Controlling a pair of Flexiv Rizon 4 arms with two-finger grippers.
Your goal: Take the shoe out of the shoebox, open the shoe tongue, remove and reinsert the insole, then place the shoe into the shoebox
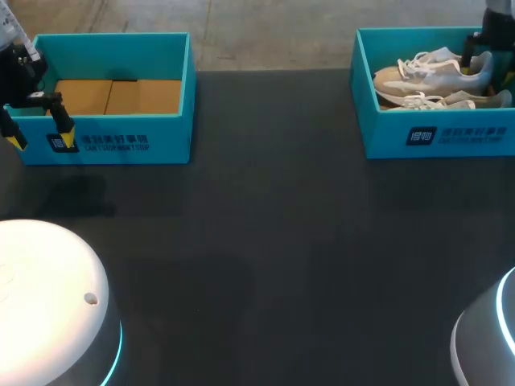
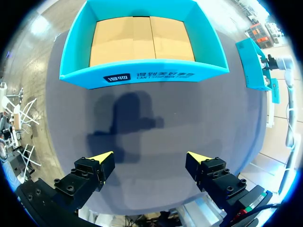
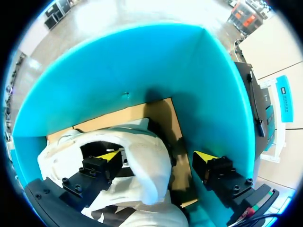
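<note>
1. Shoebox [image 1: 438,138] of teal card stands with its top open at the far edge of the dark tabletop [image 1: 265,241], on my right arm's side.
2. Inside the shoebox lie two pale grey and beige trainers with white laces. Both have their toes toward the wall that faces the middle of the tabletop and their heels toward the opposite wall.
3. The shoe [image 1: 426,74] lies along the shoebox's far wall. The second shoe [image 1: 452,101] lies just beside it, along the near wall.
4. The right tool [image 3: 157,157] is down inside the shoebox at the heel end of the shoe, its fingers spread wide.
   - One yellow-tipped finger sits in the shoe's mouth.
   - The other stands outside the heel, near the shoebox's end wall, with a strip of the brown floor showing between it and the shoe.
   - The heel's back lies between the fingers but is not clamped.
5. An empty box [image 1: 113,141], also teal and with a brown cardboard floor [image 1: 121,96], stands well apart from the shoebox, across the tabletop on my left arm's side.
6. The left tool [image 2: 150,160] hangs above the bare tabletop, far from the shoebox and just in front of the empty box's near wall. Its fingers are spread wide and hold nothing.
</note>
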